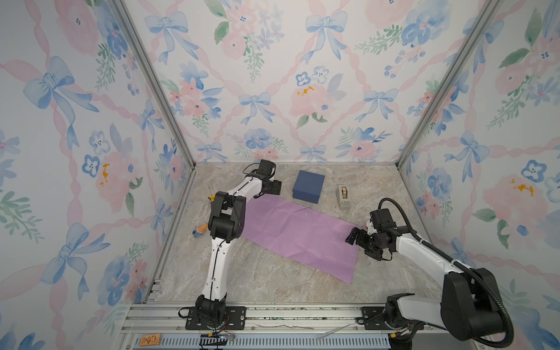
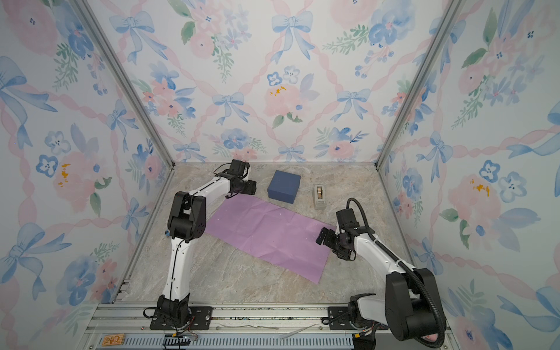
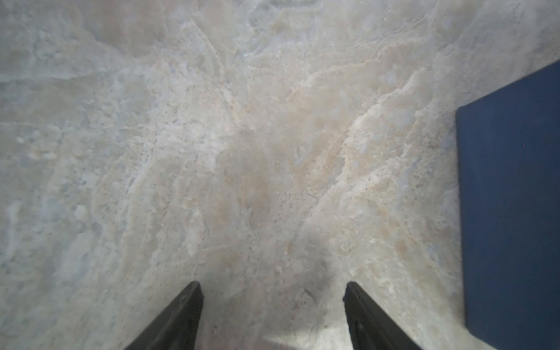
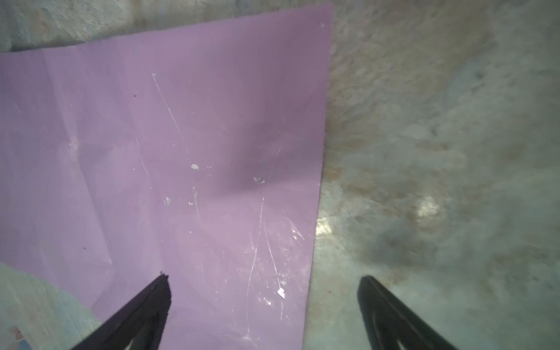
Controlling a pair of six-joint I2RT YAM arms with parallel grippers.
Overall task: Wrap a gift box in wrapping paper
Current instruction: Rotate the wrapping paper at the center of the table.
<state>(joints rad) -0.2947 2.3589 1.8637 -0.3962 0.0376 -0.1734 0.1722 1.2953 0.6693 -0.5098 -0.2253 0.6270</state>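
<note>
Closed navy cardboard gift box (image 1: 308, 186), upper centre, just right of gaping, empty left gripper (image 1: 277, 188); right gripper (image 1: 354, 237) gapes empty over creased lilac wrapping paper (image 1: 300, 235) edge.

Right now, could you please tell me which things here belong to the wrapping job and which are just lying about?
For the job: gift box, wrapping paper, probably the tape dispenser.
Lying about: small blue-and-tan trinket beside the left arm, orange card.

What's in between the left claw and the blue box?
Just bare marble table. The left wrist view shows nothing lying between the left gripper and the gift box; both top views show that too.
</note>
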